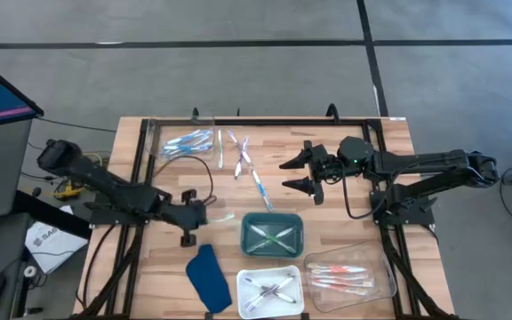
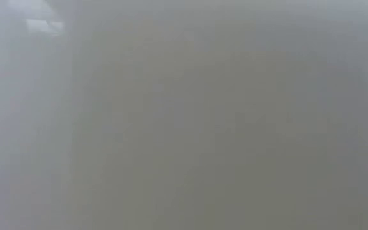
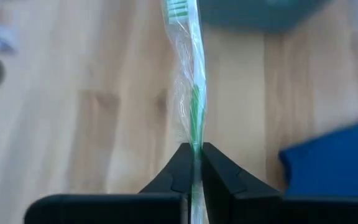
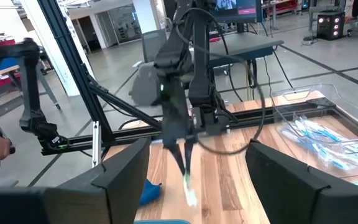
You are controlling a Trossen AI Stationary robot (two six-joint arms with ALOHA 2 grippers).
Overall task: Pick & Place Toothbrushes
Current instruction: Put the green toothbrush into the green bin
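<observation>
My left gripper (image 1: pixel 204 215) is at the table's left-middle, shut on a green toothbrush (image 3: pixel 194 99) in a clear wrapper. The brush head (image 3: pixel 179 7) points toward the teal tray (image 1: pixel 272 233), which holds green toothbrushes. Loose toothbrushes (image 1: pixel 241 156) lie on the wood at the table's far middle. My right gripper (image 1: pixel 295 174) hangs open, right of them, above the table, holding nothing. The low view shows only grey haze. My left gripper pinches the green toothbrush's handle (image 3: pixel 196 152) through its clear wrapper between the two fingertips (image 3: pixel 180 163). The fingers slant down from the table's left and lie along the brush. It sticks out ahead of them, head end lowest (image 4: pixel 189 186), and appears lifted off the wood.
A clear tray (image 1: pixel 185 142) with blue toothbrushes stands at the far left. A white tray (image 1: pixel 271 292) and a clear tray (image 1: pixel 349 274) with pink-orange toothbrushes stand along the near edge. A dark blue cloth piece (image 1: pixel 207 277) lies beside my left gripper.
</observation>
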